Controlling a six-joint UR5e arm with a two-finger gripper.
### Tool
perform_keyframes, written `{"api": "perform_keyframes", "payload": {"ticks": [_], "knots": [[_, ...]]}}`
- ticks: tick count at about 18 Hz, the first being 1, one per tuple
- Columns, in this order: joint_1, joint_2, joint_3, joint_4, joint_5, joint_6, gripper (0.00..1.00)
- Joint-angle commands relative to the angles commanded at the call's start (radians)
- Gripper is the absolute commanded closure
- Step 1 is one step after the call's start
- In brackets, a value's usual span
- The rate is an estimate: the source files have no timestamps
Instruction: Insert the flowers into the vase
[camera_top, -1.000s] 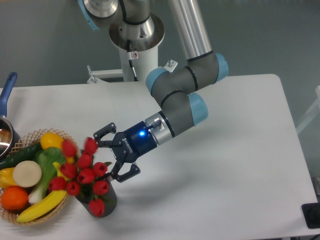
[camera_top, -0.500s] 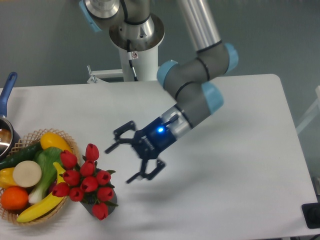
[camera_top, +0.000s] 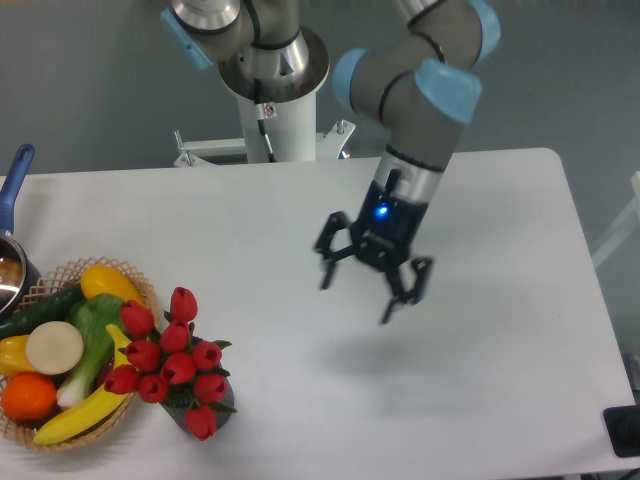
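Observation:
The red tulip flowers stand in the dark grey vase, which is mostly hidden under the buds at the front left of the table. Only a bit of the vase's dark side shows below the blooms. My gripper is open and empty. It hangs above the middle of the table, well to the right of the flowers, with its fingers pointing down.
A wicker basket with fruit and vegetables sits just left of the vase, touching the bouquet. A blue-handled pot is at the left edge. The robot base stands at the back. A dark object is at the front right corner.
My gripper has drawn away from the flowers, back and to the right, and turned to point downwards. The flowers stay in the vase.

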Motion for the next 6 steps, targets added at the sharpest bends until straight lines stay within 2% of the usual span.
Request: {"api": "perform_keyframes", "payload": {"ticks": [1, 3, 6], "knots": [[0.012, 0.002, -0.002, -0.014, 0.049, 0.000, 0.00], [0.035, 0.000, 0.011, -0.083, 0.120, 0.002, 0.00], [0.080, -0.009, 0.034, -0.156, 0.160, 0.012, 0.00]]}}
